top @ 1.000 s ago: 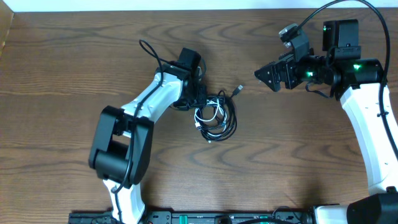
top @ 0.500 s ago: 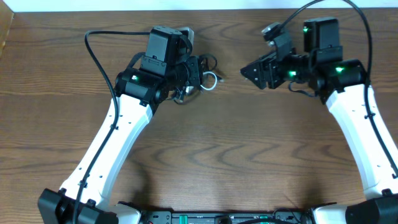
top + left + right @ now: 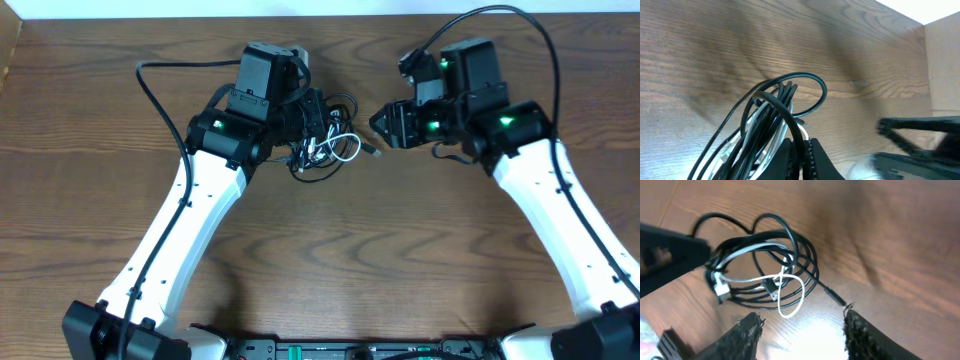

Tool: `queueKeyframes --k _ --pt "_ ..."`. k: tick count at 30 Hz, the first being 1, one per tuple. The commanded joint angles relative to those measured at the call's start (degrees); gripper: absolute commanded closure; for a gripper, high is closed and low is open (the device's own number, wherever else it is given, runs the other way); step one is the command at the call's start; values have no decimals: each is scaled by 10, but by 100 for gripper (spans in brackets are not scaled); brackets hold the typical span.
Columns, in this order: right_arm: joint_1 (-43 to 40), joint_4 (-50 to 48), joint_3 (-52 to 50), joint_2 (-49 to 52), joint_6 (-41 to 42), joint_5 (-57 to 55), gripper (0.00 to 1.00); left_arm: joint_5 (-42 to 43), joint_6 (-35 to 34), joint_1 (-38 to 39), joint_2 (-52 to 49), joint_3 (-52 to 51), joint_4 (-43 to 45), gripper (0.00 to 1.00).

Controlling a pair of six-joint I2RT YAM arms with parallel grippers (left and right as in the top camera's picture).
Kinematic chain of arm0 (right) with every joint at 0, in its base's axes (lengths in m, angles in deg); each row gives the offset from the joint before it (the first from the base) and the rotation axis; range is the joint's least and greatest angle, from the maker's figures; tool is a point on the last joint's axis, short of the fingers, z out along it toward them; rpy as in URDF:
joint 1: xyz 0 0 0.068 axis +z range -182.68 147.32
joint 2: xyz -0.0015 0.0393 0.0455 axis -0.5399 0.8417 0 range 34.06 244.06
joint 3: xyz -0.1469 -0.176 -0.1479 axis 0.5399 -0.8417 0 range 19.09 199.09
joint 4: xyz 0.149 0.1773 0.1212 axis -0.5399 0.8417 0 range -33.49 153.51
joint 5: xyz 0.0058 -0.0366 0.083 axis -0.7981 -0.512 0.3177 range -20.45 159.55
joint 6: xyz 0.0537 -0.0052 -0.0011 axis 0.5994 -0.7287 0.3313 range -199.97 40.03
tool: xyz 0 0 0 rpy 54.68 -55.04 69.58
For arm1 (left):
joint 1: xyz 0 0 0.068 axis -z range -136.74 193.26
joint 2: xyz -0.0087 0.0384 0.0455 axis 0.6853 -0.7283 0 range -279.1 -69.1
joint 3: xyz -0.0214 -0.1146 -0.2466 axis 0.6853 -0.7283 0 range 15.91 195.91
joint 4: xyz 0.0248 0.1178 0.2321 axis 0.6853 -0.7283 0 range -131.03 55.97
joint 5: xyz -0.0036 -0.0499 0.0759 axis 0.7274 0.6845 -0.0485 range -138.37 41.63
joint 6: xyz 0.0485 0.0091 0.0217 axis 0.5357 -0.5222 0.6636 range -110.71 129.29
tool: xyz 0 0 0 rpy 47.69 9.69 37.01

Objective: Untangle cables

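The cables are a tangled bundle of thin black cords and one white cord, held up near the table's back middle. My left gripper is shut on a black cord of the bundle; the loops hang from its fingertips. My right gripper is open and empty just right of the bundle. In the right wrist view the bundle lies ahead of its spread fingers, a white loop and a black plug end nearest.
The wooden table fills the view, with a pale wall strip along the back edge. A thick black robot cord arcs left of the left arm, another over the right arm.
The left arm rose about straight up, then stayed there holding the cable bundle, which now hangs lower and more spread. The right gripper has moved left, close to the bundle.
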Motion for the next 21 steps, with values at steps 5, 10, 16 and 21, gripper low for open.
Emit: queueKeyframes --k 5,10,16,21 --pt "40 -10 -7 74 112 -26 50 14 -22 1 2 7 3 93" --pt "63 -18 -7 113 127 -32 52 13 -22 1 2 7 3 93" --pt "65 -11 -7 156 162 -98 68 6 -19 1 2 7 3 93" --pt "38 26 -7 167 186 -195 99 3 -10 0 1 7 0 92"
